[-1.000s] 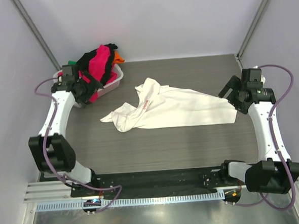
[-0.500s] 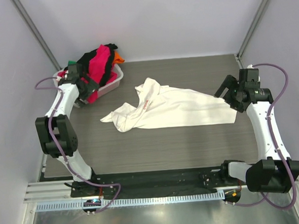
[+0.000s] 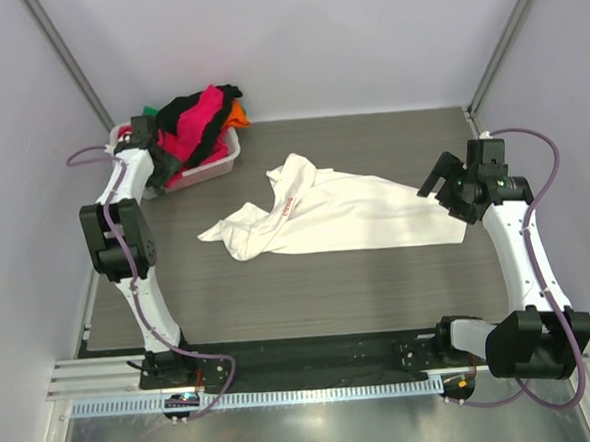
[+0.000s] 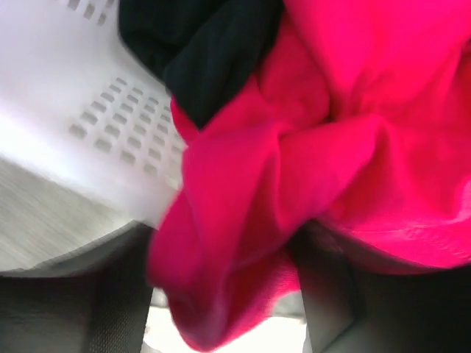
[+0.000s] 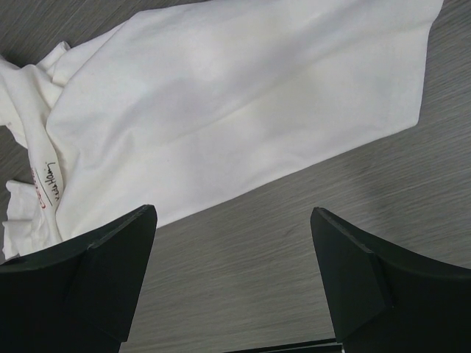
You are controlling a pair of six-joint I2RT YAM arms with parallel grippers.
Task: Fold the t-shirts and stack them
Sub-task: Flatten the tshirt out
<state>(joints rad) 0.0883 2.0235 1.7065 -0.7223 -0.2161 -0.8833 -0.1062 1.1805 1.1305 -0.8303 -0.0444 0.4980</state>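
Observation:
A white t-shirt (image 3: 345, 213) with a small red print (image 3: 289, 206) lies crumpled and half spread mid-table. It also fills the top of the right wrist view (image 5: 221, 95). My right gripper (image 3: 435, 177) is open and empty at the shirt's right edge, its fingers over bare table (image 5: 234, 220). Pink (image 3: 198, 117), black (image 3: 183, 113), orange (image 3: 236, 112) and green (image 3: 148, 112) t-shirts are heaped in a white bin (image 3: 216, 164). My left gripper (image 3: 154, 157) is at the bin's left end. Its jaws stand apart with a fold of the pink shirt (image 4: 353, 110) between them (image 4: 221, 279).
The bin's perforated white wall (image 4: 96, 110) is close on the left in the left wrist view, with black cloth (image 4: 206, 44) above. Grey walls enclose the table on the left, back and right. Dark wood tabletop (image 3: 309, 290) lies in front of the white shirt.
My left arm has swung back and left, and its gripper moved to the bin's left end into the heap, which shifted a little. My right gripper edged left toward the white shirt's edge.

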